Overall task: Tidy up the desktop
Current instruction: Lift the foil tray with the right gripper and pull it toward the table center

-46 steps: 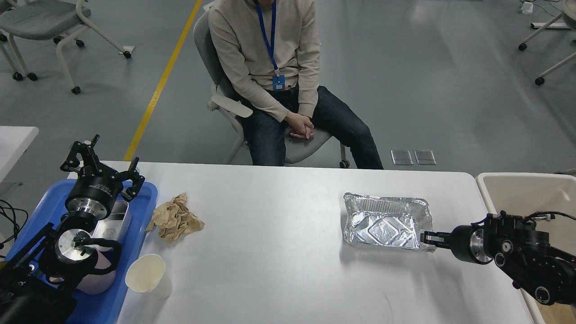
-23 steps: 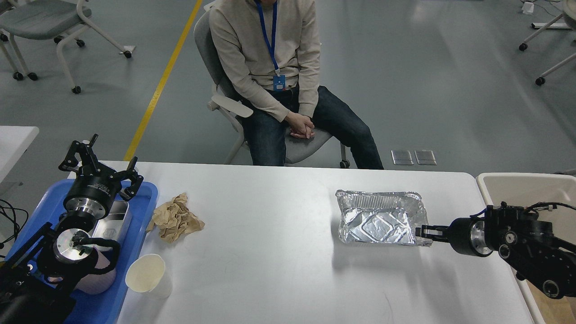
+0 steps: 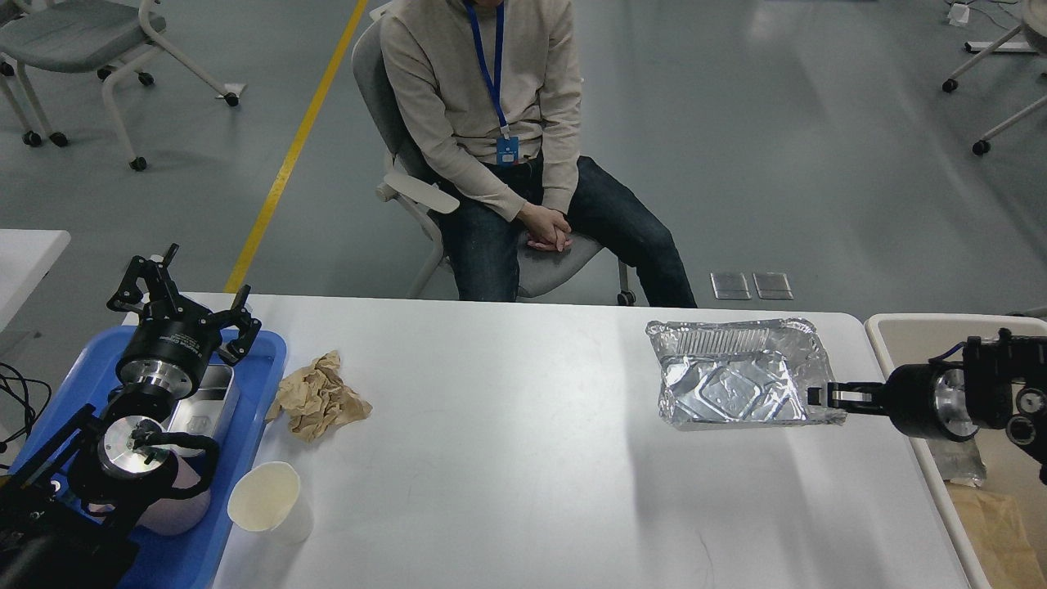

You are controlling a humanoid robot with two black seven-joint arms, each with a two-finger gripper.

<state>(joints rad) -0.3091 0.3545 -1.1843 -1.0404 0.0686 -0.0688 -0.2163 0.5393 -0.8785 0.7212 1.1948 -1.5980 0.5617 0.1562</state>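
The white desktop (image 3: 507, 458) fills the lower middle of the head view. My right gripper (image 3: 820, 397) is shut on the near right rim of a crumpled foil tray (image 3: 736, 376) and holds it lifted and tilted above the desktop's right end. A crumpled brown paper (image 3: 317, 397) and a white paper cup (image 3: 266, 501) lie on the left part of the desktop. My left gripper (image 3: 181, 286) is open and empty above the blue tray (image 3: 262, 368).
A beige bin (image 3: 908, 343) stands off the desktop's right edge with brown paper inside. The blue tray holds a metal box (image 3: 214, 401). A seated person (image 3: 499, 139) faces the far edge. Office chairs stand on the floor behind.
My right gripper has lifted the foil tray off the desktop and moved it only a little sideways, still over the desktop. The left arm has hardly moved.
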